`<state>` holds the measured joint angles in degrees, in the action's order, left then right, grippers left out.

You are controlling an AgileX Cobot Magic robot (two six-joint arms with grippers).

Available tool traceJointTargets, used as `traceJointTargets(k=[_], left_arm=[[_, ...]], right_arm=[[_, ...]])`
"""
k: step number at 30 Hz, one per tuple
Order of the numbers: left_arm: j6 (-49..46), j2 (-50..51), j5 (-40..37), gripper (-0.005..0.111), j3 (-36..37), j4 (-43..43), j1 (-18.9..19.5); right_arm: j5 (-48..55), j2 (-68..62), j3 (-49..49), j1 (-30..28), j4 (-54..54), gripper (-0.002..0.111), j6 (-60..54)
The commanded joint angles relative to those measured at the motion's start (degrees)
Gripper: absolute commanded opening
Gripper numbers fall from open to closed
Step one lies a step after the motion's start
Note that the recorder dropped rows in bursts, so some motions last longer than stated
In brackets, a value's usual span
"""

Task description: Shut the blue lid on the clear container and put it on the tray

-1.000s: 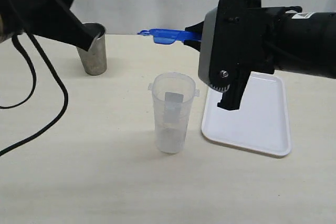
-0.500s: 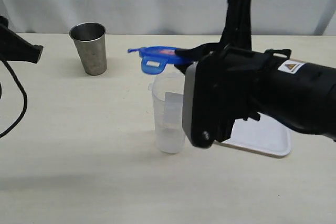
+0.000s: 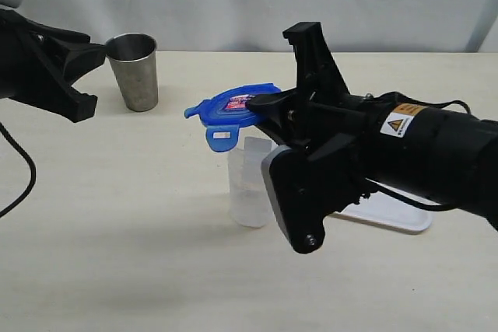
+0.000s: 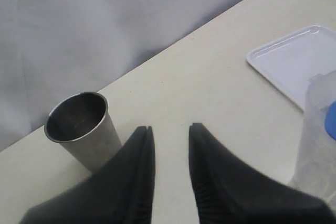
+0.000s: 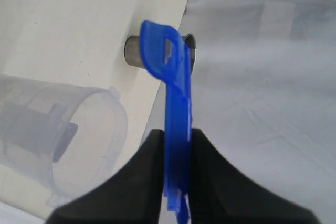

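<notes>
**tom:** So where's the blue lid at, on or off?

**rik:** Off. The right pincer is clamped on 1 edge of it. It's holding the lid up in the air, tilted, right over the mouth of the clear container. 1 snap flap hangs down on the near side. You can just make out the red-and-white sticker on top.

**tom:** Is it touching the rim?

**rik:** Can't tell, the lid and the arm cover the top of the container. From the right wrist camera the mouth looks wide open, with the lid beside it edge-on.

**tom:** And the container itself?

**rik:** It's standing upright on the surface, just left of the tray and not on it. The tray lies flat on the right, mostly hidden behind the right arm.

**tom:** What about the left arm?

**rik:** It's way over on the left. The left pincer has its 2 fingers slightly apart with nothing between them. It's moving high in the air, short of the steel cup, which stands upright at the far left, well apart from the container. Neither finger is touching the cup.
</notes>
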<state>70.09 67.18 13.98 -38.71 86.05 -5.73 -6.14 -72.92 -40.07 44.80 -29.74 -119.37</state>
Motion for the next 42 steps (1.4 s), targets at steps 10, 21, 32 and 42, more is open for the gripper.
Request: traceJointTargets(k=[10,21,32,42], left_arm=[[-6.0,0.2,18.6,0.024,0.3,-1.0,1.3],[-20.8,13.9,28.0,0.0,0.3,-17.9,1.3],[-31.1,19.3,42.6,0.0,0.3,-16.9,1.3],[-39.0,20.5,42.1,0.0,0.3,-19.1,0.4]], right_arm=[[-0.8,-0.6,1.4,-5.3,3.9,0.004,-2.1],[-4.1,-1.7,1.4,-3.6,12.7,0.004,-1.8],[-4.7,-5.2,1.4,-3.4,12.4,0.004,-1.1],[-4.4,-5.2,1.5,-3.4,12.4,0.004,-0.7]])
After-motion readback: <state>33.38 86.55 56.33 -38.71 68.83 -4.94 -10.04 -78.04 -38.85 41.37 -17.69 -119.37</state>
